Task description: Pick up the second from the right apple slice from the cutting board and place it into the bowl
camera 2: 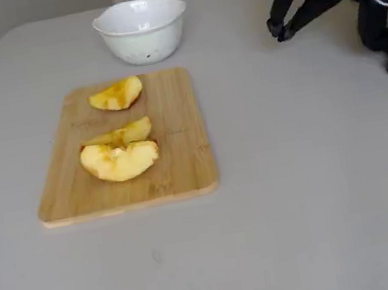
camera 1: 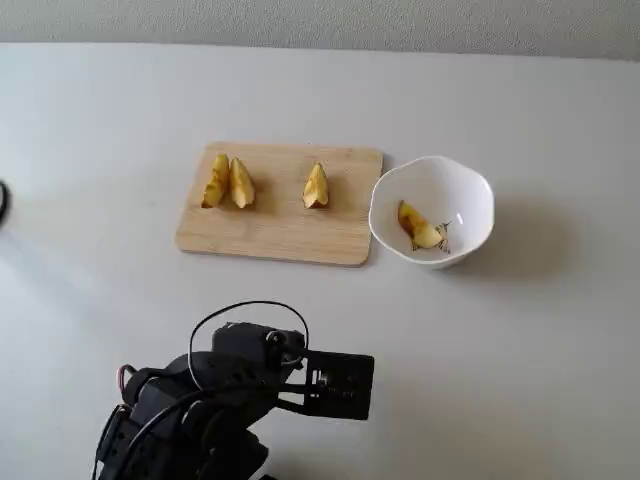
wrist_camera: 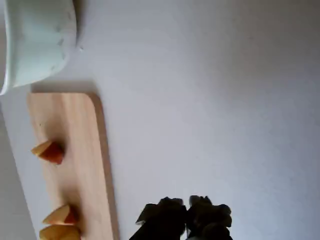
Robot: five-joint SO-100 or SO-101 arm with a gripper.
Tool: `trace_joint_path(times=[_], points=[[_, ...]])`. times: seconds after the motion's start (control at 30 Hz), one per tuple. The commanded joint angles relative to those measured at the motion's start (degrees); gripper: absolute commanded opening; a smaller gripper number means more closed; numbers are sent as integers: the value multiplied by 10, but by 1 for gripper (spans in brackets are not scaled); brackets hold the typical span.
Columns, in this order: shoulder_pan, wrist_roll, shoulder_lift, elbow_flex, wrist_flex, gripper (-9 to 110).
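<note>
The light-wood cutting board (camera 1: 280, 232) holds three apple slices: two touching at its left end (camera 1: 215, 181) (camera 1: 242, 185) and one alone nearer the bowl (camera 1: 316, 187). A fourth apple slice (camera 1: 419, 229) lies inside the white bowl (camera 1: 473, 196), just right of the board. In a fixed view from the side, the board (camera 2: 179, 144) and bowl (camera 2: 143, 40) show again. My gripper (camera 2: 278, 31) is shut and empty, low over the bare table, well away from the board. In the wrist view the gripper (wrist_camera: 187, 217) is at the bottom edge, with the board (wrist_camera: 82, 150) and bowl (wrist_camera: 40, 40) at the left.
The folded black arm (camera 1: 230, 390) sits at the table's near edge with a looped cable. Its base and wires (camera 2: 386, 1) fill the top right of a fixed view. The grey table (camera 1: 520, 340) is bare around board and bowl.
</note>
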Motion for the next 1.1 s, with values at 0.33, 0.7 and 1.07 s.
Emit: trace_joint_path(times=[0.33,0.7,1.07], points=[[0,-4,-2,1,-2,0],[63,61,-2,1,-3,0],[69,67,-3,1,-3,0]])
